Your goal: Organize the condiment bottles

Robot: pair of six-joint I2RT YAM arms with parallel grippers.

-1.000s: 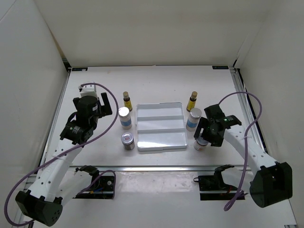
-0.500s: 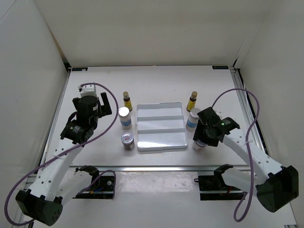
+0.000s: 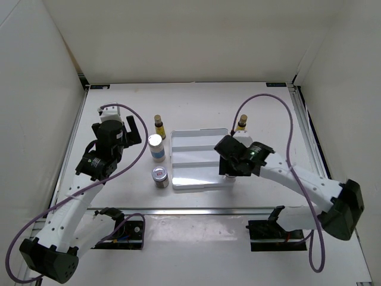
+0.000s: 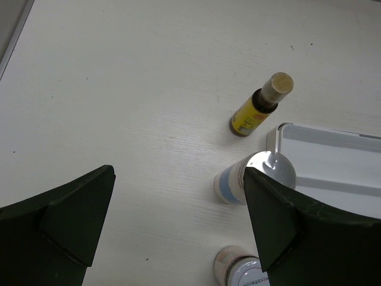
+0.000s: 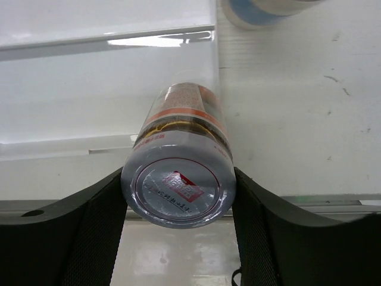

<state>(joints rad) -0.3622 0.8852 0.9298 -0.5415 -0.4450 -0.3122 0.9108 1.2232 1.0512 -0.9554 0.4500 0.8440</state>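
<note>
Top external view: the right tool [image 5: 177, 199] has clamped a short jar [image 5: 181, 119] and carried it from the desk [image 3: 196, 101] to the near right corner of the tray [image 3: 190, 158].

A second ago this jar stood on the desk beside the tray's right edge, the jaws wider around it. Now its base is over the tray's right rim, so the first placing looks under way; whether it touches the tray I cannot tell. The left tool [image 4: 178, 220] hangs wide open and empty over the desk's left side. Count: two jars, the held one and a second jar [image 3: 159, 176] off the tray's near left corner. Two amber: left amber bottle [image 3: 158, 125], right amber bottle [image 3: 241, 123]. Two white: left white bottle [image 3: 156, 147], right white bottle [image 5: 268, 12]. One tray.
</note>
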